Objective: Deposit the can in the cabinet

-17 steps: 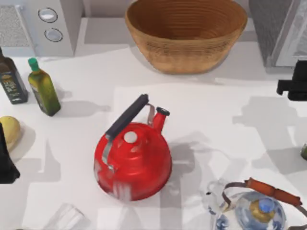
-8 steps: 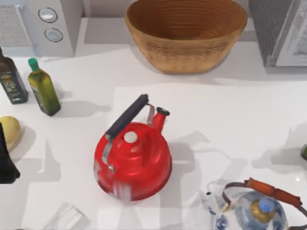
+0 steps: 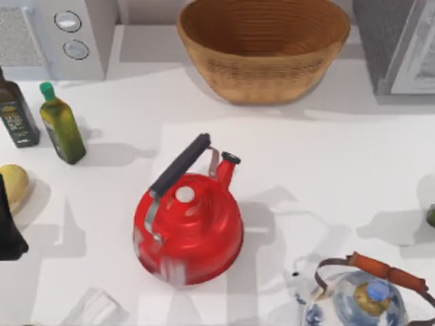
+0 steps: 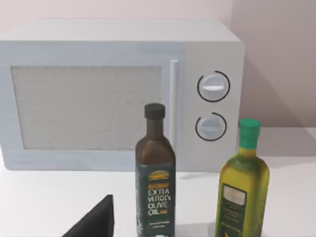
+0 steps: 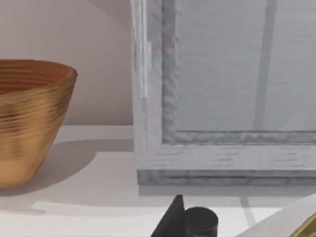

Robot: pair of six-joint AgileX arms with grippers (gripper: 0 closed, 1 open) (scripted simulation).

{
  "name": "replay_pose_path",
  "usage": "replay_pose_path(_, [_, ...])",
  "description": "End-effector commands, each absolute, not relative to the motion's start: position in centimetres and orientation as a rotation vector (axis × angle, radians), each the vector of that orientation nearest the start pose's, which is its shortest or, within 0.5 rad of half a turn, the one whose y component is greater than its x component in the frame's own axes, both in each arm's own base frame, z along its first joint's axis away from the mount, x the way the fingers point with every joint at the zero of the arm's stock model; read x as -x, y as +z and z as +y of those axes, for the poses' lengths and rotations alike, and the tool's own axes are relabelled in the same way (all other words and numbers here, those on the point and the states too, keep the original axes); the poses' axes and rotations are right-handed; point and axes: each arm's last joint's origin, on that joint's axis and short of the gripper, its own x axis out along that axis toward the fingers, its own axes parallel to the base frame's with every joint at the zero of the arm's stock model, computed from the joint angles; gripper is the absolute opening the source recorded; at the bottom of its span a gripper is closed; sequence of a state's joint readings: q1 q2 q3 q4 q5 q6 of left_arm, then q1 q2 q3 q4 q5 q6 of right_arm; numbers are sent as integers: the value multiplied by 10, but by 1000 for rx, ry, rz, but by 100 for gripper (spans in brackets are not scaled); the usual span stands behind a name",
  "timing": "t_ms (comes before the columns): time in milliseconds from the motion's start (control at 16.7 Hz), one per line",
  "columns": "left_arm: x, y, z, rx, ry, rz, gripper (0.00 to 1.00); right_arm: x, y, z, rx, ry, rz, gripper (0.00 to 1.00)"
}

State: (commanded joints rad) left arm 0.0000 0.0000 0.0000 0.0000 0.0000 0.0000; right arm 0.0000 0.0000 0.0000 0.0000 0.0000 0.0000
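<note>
At the upper right of the top view stands the cabinet [image 3: 382, 42], its speckled grey side next to the wicker basket [image 3: 265, 47]. The right wrist view faces its white framed door panel from close by, and the door looks shut. A gold-yellow sliver with white beside it is probably the can [image 5: 308, 228], low in front of the cabinet. Whether the right gripper [image 5: 173, 219] grips it, or how its jaws stand, cannot be told.

The step in hand appears to be the approach to the cabinet. The next move calls for a way past the door before the can goes in.

The left arm [image 3: 9, 224] sits parked at the left edge, its jaw state also unclear. The basket's visible inside is bare. The red kettle [image 3: 189, 231] has its lid on.
</note>
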Motion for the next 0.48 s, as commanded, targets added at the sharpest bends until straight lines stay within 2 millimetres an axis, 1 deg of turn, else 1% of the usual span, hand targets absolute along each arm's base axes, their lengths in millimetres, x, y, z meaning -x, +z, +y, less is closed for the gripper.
replay_pose_path(300, [-106,160,-1,0,0,0,100,-106,160,-1,-3,2,2,0])
replay_pose_path(420, [-106,160,-1,0,0,0,100,-106,167,0,0,3,13,0])
replay_pose_path(480, [-106,160,-1,0,0,0,100,-106,175,0,2,5,22,0])
